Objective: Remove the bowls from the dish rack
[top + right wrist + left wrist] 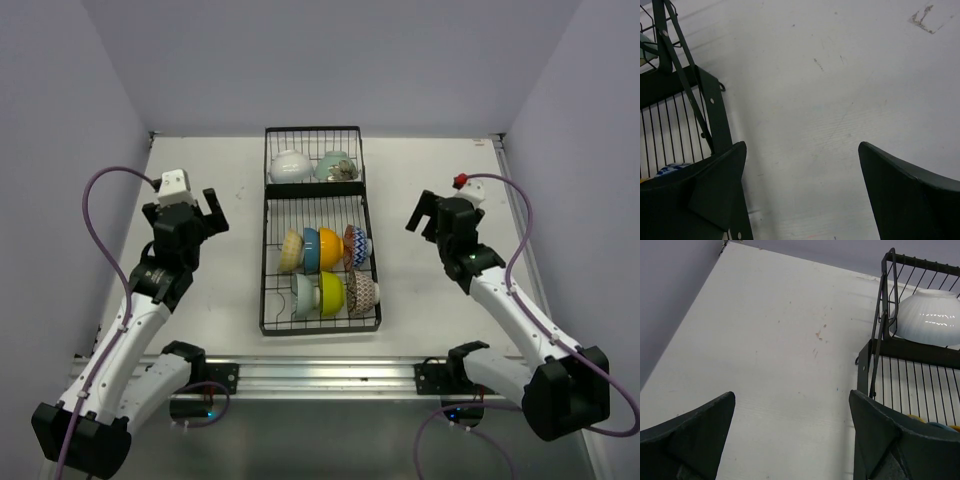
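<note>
A: Where're the bowls (pixel 330 248)?
B: All in the dish rack (pixel 320 331), mid table (pixel 200 160). White bowl (pixel 290 166) & mint bowl (pixel 335 166) in short far section, seven more in long section.
A: Tools?
B: Left tool (pixel 791 395), right tool (pixel 802 145): both spread apart, holding nothing, either side of rack.

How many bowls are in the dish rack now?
9. Two in the dish rack's short far section: white, pale mint. Four in the middle row: cream, blue, orange, blue zigzag. Three in the near row: pale green, yellow-green, brown zigzag. Nested ones may be hidden.
</note>
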You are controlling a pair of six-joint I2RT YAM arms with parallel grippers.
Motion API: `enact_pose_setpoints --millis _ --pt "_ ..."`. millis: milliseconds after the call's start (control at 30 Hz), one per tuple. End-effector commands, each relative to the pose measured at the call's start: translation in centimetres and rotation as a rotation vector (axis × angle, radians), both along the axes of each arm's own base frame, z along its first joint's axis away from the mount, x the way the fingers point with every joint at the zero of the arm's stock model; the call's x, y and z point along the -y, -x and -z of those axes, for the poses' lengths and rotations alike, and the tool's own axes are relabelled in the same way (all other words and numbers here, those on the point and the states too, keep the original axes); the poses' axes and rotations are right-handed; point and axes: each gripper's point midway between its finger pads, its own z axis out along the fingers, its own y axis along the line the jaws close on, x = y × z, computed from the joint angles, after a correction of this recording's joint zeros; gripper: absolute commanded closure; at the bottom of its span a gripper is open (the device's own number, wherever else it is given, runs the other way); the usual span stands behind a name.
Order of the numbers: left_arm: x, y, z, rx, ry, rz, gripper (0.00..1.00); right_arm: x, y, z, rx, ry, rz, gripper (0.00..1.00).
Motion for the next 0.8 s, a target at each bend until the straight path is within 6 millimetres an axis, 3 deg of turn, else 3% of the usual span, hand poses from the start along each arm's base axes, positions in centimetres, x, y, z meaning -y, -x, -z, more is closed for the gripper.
enact_pose_setpoints --millis 0,200,367,567,767 --pt "-0.4 -0.3 -1.7 0.039 0.008 -0.019 0.0 -0.7 -0.6 0.1 -0.006 -0.044 0.009 0.01" --pt "-0.4 -0.4 -1.6 0.034 0.006 -0.021 0.0 -0.9 -0.5 0.6 -0.04 0.011 -0.05 0.01" --pt "0.2 -0.6 -1.5 0.041 0.018 0.008 0.0 -3.6 0.7 1.3 -0.047 -0.022 -0.239 0.01" --pt "1.5 -0.9 -1.5 0.045 0.036 0.082 0.0 -6.3 1.7 -1.5 0.061 -0.099 -0.396 0.02" --pt "4.3 -0.8 -2.8 0.109 0.074 0.249 0.0 -11.0 2.8 -6.1 0.201 -0.252 -0.644 0.01"
